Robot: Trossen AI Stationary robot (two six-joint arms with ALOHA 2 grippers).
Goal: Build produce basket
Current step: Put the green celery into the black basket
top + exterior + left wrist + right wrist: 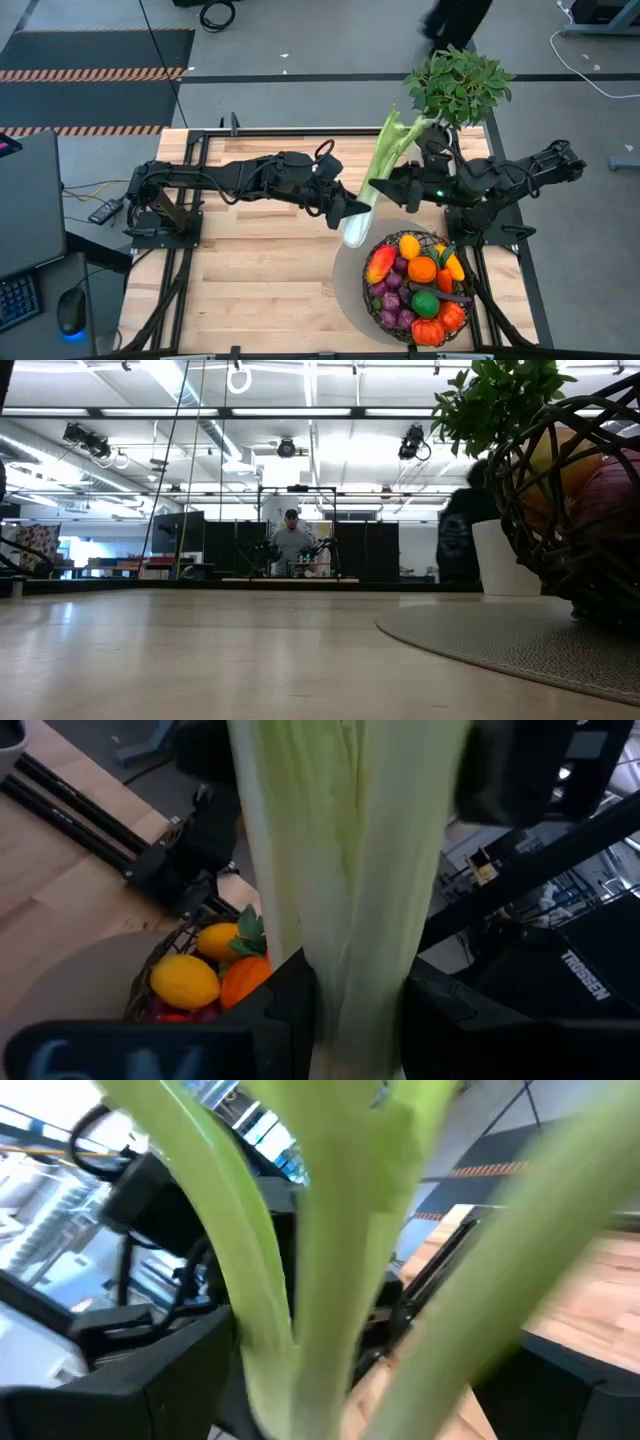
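Inside basket point(372, 300), produce point(420, 285), perhaps grapes

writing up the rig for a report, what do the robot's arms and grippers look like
Both arms are matte black with chunky jointed links and black cables looping along them. The left gripper and right gripper each end in two flat dark fingers. White TROSSEN lettering marks a black part seen from the left wrist.

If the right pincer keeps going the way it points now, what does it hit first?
Most likely the leek: the right pincer stands open at its stalk, which the left pincer grips lower down. Depth is hard to judge, so contact may already exist.
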